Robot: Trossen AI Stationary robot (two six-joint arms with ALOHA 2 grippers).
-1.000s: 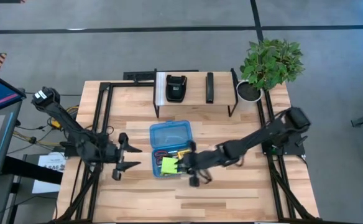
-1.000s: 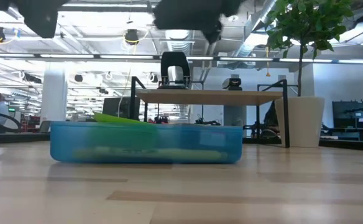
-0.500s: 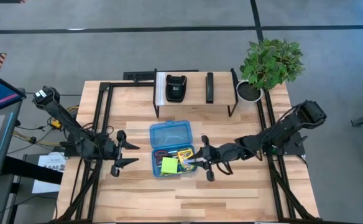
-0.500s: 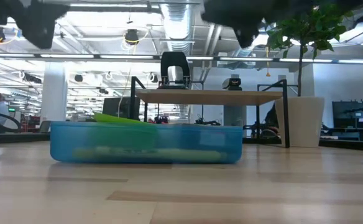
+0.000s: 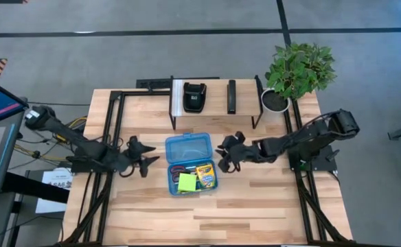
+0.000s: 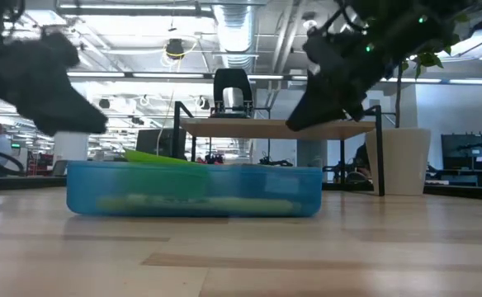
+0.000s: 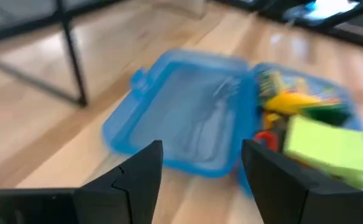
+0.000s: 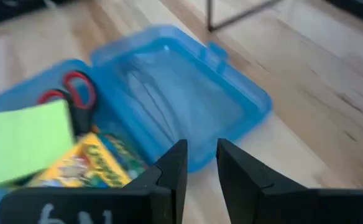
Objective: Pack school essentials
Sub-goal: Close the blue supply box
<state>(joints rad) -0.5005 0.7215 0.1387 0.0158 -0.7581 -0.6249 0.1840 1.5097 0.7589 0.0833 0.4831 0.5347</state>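
Observation:
The translucent blue case lies open in the middle of the table, its lid flat on the wood toward the far edge. Its base holds the green sticky-note pad, the crayon box and the red-handled scissors; other pieces beneath them are hard to make out. My left gripper hovers open just left of the lid, which shows between its fingers. My right gripper hovers just right of the lid, its fingers a narrow gap apart. Neither touches the case.
A black metal rack with black devices stands along the far edge behind the case. A potted plant sits at the far right corner. Black frame rails run down both table sides. Bare wood lies toward the near edge.
My right gripper has drawn back from over the case's base toward the table's right, leaving the crayon box in the case, then moved toward the far edge beside the lid. My left gripper has moved toward the far edge and nearer the lid, dropping lower.

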